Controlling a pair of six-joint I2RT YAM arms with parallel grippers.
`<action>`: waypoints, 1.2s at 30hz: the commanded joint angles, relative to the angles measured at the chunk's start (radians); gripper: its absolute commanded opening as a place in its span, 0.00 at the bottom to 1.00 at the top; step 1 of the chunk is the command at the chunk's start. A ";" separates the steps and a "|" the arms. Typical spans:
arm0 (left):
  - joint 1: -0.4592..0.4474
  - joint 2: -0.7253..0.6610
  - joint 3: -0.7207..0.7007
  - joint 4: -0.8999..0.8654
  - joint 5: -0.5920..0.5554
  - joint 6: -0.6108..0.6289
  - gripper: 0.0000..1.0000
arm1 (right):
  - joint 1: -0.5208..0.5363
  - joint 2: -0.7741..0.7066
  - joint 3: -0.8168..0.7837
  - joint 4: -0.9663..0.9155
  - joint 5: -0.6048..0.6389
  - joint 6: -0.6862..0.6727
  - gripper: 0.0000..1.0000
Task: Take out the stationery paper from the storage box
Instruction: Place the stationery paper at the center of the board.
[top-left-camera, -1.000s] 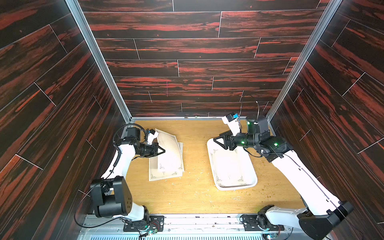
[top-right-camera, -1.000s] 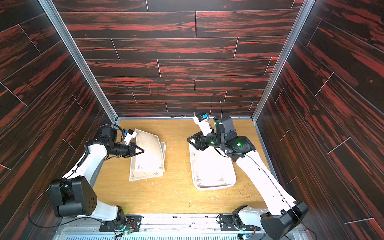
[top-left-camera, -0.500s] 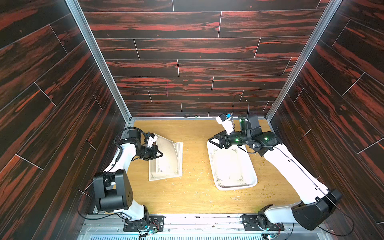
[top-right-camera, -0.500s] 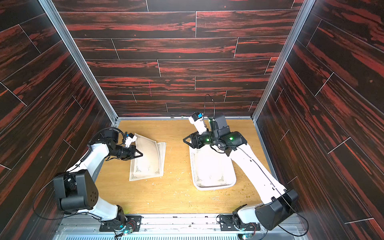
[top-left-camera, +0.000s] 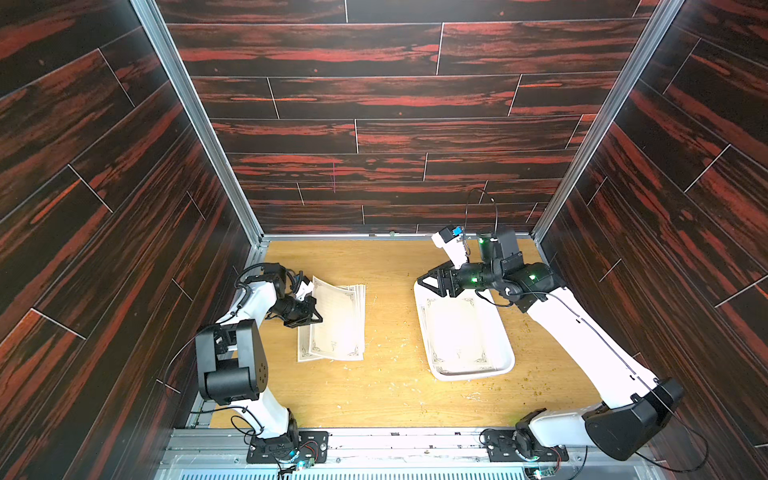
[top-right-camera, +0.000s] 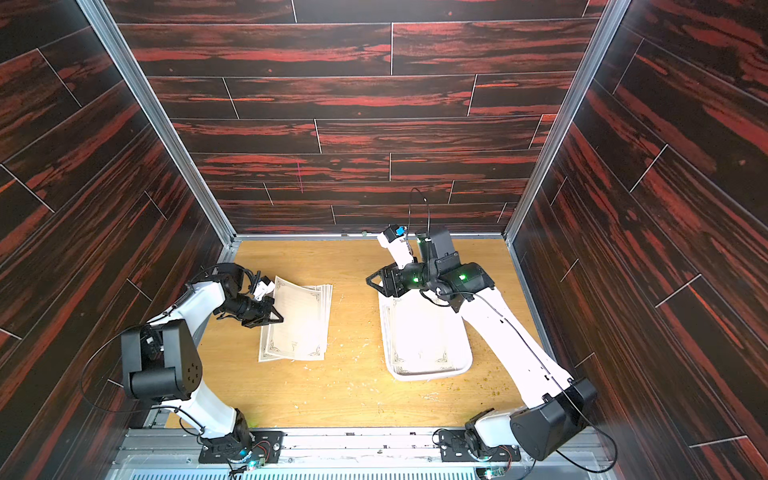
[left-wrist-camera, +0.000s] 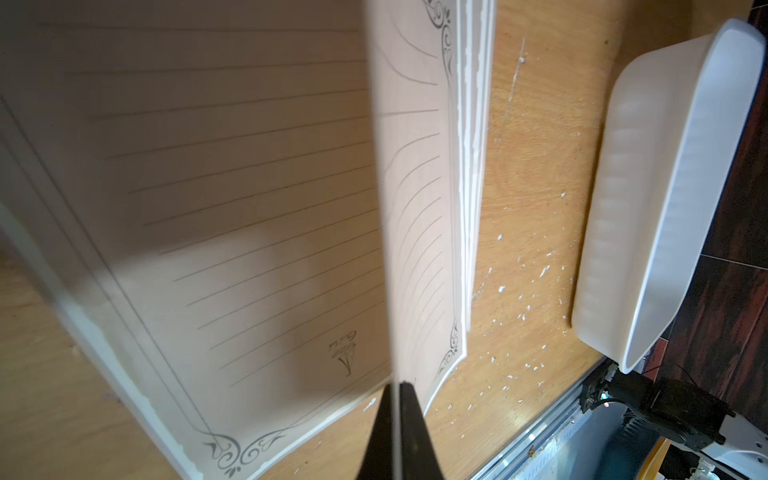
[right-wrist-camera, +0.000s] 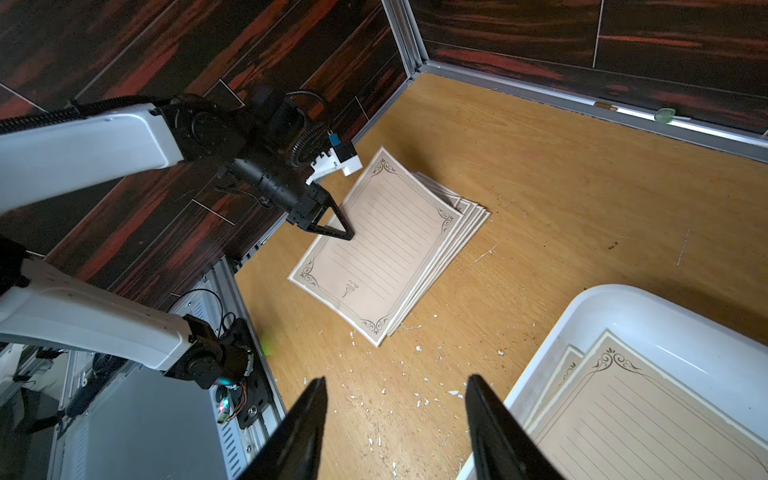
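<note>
We hold a stationery paper sheet (right-wrist-camera: 386, 249) over its stack (right-wrist-camera: 471, 218).
Our left gripper (right-wrist-camera: 349, 237) clamps its edge; our right gripper (right-wrist-camera: 395, 382) hangs, fingers apart, over the storage box (top-left-camera: 469, 376) rim.

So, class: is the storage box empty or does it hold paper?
Not empty. Stationery paper lies inside the storage box; two sheet corners show.

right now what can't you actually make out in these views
- Sheets left in storage box: right wrist view's edge cuts them off; too small in top views.
- Box's far end: right claw covers it in both top views.
- Table pile count: left wrist view, the sheet in the left claw hides part, edges blur.
</note>
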 joint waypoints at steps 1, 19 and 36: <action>0.008 0.019 0.027 -0.060 -0.043 -0.011 0.00 | 0.004 -0.014 0.009 -0.016 0.005 0.009 0.57; 0.017 0.093 0.032 -0.031 -0.195 -0.105 0.08 | 0.007 -0.015 0.026 -0.045 0.013 0.023 0.56; 0.038 0.070 0.039 -0.026 -0.349 -0.151 0.36 | 0.015 -0.013 0.025 -0.059 0.033 0.033 0.56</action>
